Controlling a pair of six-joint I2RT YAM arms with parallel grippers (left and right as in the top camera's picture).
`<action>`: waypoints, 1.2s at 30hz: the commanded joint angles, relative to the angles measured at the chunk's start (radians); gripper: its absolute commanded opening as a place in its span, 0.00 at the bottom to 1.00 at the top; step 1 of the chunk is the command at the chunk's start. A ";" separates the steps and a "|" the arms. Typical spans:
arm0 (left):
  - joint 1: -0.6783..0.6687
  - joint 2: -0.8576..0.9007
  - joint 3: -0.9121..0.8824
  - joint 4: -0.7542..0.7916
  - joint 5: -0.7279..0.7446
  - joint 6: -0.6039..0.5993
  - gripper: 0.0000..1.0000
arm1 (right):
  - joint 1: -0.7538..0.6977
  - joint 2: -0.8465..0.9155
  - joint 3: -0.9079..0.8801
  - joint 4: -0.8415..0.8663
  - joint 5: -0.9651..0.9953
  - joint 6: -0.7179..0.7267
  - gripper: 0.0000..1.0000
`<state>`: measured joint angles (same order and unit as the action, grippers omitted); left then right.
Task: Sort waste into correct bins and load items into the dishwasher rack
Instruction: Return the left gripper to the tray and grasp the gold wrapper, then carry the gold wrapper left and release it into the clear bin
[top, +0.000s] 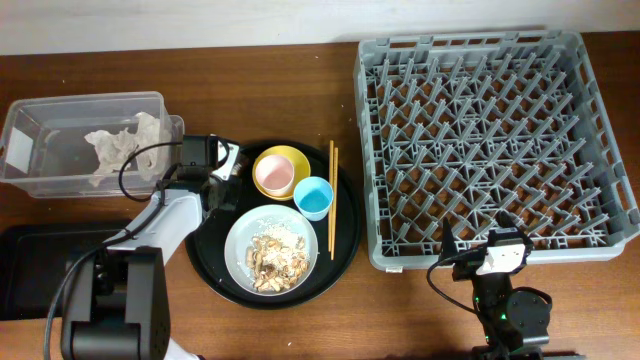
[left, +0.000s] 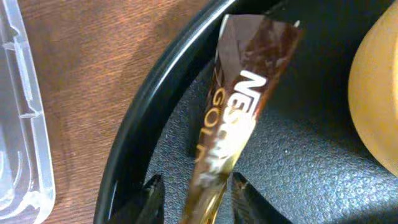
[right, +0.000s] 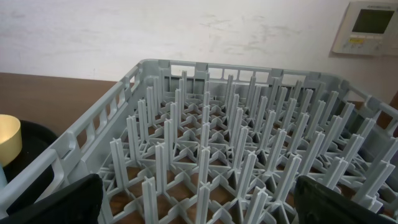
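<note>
The left gripper (left: 198, 185) is hovering over the upper-left edge of the round black tray (top: 345, 240). Its two fingers (left: 152, 200) are standing on either side of the gold-brown wrapper (left: 233, 118). The wrapper is lying inside the tray, with its far end reaching toward the rim. The fingers are not pinching the wrapper yet, only standing beside it. The yellow bowl (top: 281, 172) is sitting just beside the wrapper on the right, with the pink cup (top: 272, 176) inside it. The clear box (top: 85, 140) is standing near the tray on the left, and two crumpled napkins are lying in it.

The light blue cup (top: 313, 197) is standing in the tray next to the bowl. The chopsticks (top: 333, 200) are lying side by side along the right part of the tray. The plate (top: 240, 235) is filling the front of the tray and is carrying the food scraps (top: 275, 255). The shallow black tray (top: 30, 270) is lying at the left front of the table (top: 300, 320), partly hidden under the left arm.

The right gripper (right: 199, 208) is waiting at the near wall of the dishwasher rack (top: 590, 100) with its fingers spread wide and nothing between them. The rack's pegs are standing bare.
</note>
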<state>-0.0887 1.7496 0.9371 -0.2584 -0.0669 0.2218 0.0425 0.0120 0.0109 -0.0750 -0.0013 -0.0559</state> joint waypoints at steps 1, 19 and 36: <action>-0.002 0.000 0.000 0.005 -0.009 0.003 0.14 | -0.005 -0.006 -0.005 -0.006 0.005 0.000 0.99; 0.316 -0.251 0.031 0.425 -0.009 -0.498 0.01 | -0.005 -0.006 -0.005 -0.006 0.005 0.000 0.98; 0.385 -0.693 0.031 -0.350 0.542 -0.498 0.99 | -0.005 -0.006 -0.005 -0.006 0.005 0.000 0.98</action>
<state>0.2943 1.0817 0.9768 -0.4942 0.3595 -0.2787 0.0425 0.0120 0.0109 -0.0750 -0.0017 -0.0559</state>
